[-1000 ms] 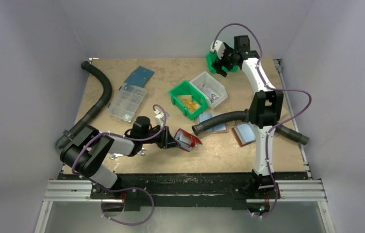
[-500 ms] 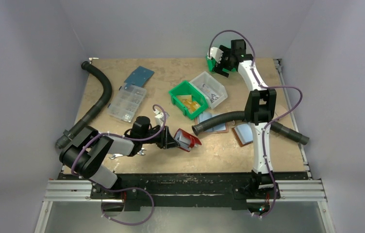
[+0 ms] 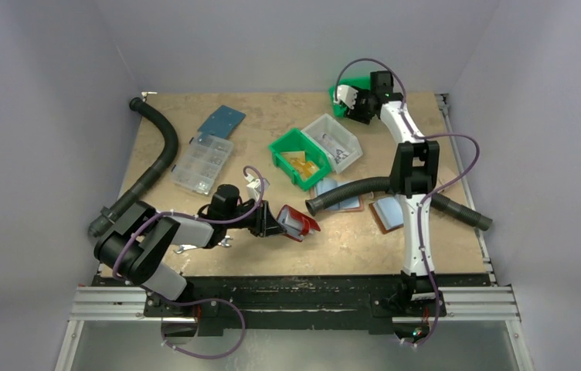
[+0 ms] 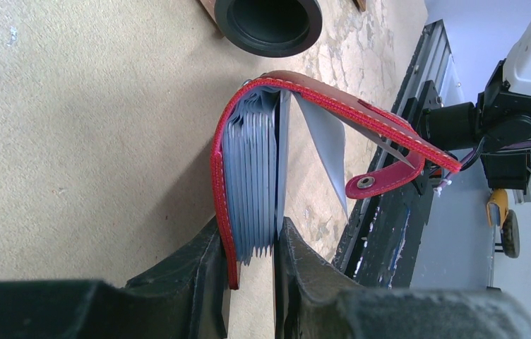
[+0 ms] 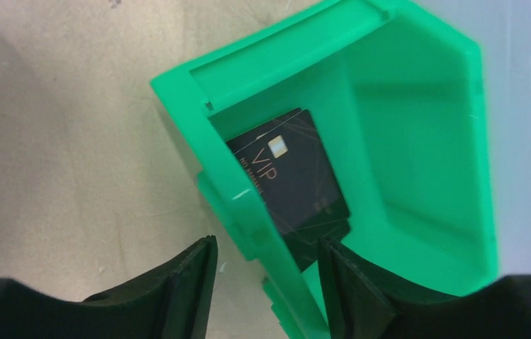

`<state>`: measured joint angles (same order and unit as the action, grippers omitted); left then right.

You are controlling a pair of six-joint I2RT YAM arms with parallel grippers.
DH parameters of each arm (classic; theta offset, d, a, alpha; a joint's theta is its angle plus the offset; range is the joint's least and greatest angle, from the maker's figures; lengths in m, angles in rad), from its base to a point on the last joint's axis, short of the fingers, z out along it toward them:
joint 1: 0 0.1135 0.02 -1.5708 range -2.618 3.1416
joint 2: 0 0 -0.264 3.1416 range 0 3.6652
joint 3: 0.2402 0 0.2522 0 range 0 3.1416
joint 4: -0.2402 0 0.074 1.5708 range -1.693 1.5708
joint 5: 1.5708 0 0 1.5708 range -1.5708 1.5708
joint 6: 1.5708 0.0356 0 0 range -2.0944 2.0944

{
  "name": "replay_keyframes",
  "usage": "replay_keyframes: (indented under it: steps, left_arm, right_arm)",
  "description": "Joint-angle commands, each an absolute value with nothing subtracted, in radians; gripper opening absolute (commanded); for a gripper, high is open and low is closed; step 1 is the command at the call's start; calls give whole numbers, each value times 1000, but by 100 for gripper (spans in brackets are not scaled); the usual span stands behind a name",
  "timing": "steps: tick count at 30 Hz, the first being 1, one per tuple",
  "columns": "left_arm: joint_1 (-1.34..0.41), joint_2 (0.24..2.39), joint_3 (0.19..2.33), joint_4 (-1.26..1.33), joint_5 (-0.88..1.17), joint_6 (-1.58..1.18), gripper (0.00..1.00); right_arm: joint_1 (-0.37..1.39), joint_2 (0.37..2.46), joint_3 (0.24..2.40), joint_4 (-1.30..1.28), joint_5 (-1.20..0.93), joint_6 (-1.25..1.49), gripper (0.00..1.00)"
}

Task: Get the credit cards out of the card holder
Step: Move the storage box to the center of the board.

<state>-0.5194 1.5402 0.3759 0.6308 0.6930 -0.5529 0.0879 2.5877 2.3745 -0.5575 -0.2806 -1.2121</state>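
Card holder [image 3: 297,222] first: where was it?

— Toward the near side of the worktop [image 3: 349,247], held on edge in my left gripper [image 4: 248,247]. Whether it touched the surface, I could not tell. The jaws were nearly closed, pinching one red cover together with its stack of pale blue-grey pockets [image 4: 252,176]. The other cover hung splayed open, its snap strap [image 4: 383,182] dangling.

And your right gripper [image 5: 266,244]?

— At the far edge, over the green bin [image 5: 418,141]. Its fingers stood apart astride the bin's wall, gripping nothing that I could see. At least two black cards [image 5: 291,176] lay inside the bin.

How would the rest handle?

— I judged the holder light and floppy at the spine, so it needed a firm pinch on the cover. The cards looked thin, stiff and slick, and probably sat snug in shiny sleeves. I would take one by an exposed edge and draw it straight along its pocket. Whether any remained among the leaves, I could not tell.
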Motion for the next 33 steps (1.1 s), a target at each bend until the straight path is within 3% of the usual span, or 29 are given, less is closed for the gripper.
replay_keyframes:
  steps: [1, 19, 30, 33]
  left_arm:
    - [-520, 1518, 383, 583, 672, -505, 0]
    - [-528, 1463, 368, 590, 679, -524, 0]
    - [-536, 1445, 367, 613, 696, -538, 0]
    - [-540, 1442, 366, 618, 699, -538, 0]
  right_arm:
    - [78, 2493, 2317, -597, -315, -1235, 57]
    - [75, 2316, 2142, -711, -291, -1123, 12]
    - [75, 1997, 1631, -540, -142, -957, 5]
    - [72, 1898, 1475, -489, -130, -1021, 4]
